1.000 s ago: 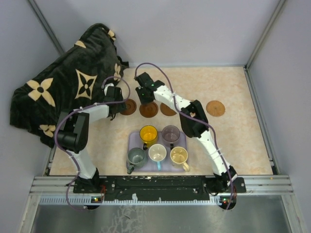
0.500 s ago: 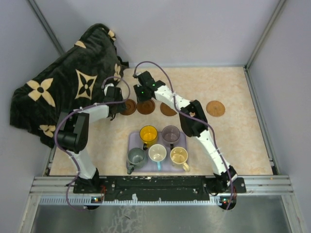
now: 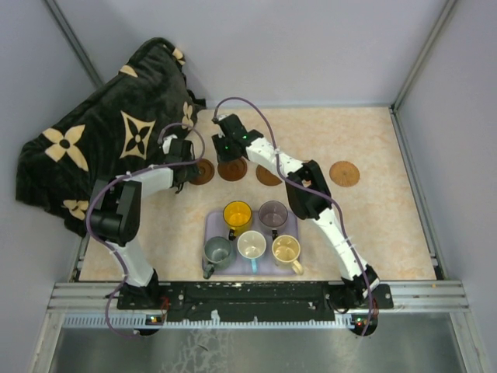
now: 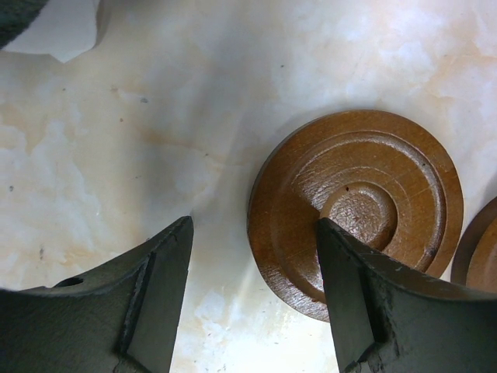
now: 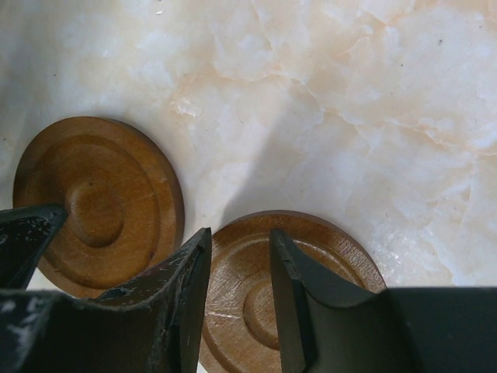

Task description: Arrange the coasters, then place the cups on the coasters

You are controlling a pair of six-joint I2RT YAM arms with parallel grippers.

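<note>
Bench [image 3: 373, 225] peach-cream marbled; tray [image 3: 211, 221] lavender. Coasters [image 3: 344, 172] beyond tray brown w/ ring grooves. Blanket [image 3: 101, 148] left of tray black w/ tan flowers.

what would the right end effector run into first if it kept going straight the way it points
Most likely the brown coaster lying flat directly beneath the right end effector. Its tips are parted over the disc, though how close they are is unclear.

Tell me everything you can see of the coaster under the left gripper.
The coaster is a round, dark brown, wooden-looking disc with concentric rings and a small round centre. It lies flat on the pale marbled tabletop, leftmost of the row. The left gripper hangs open over it, one finger crossing its near edge; contact cannot be told. A second coaster lies close on its right.
</note>
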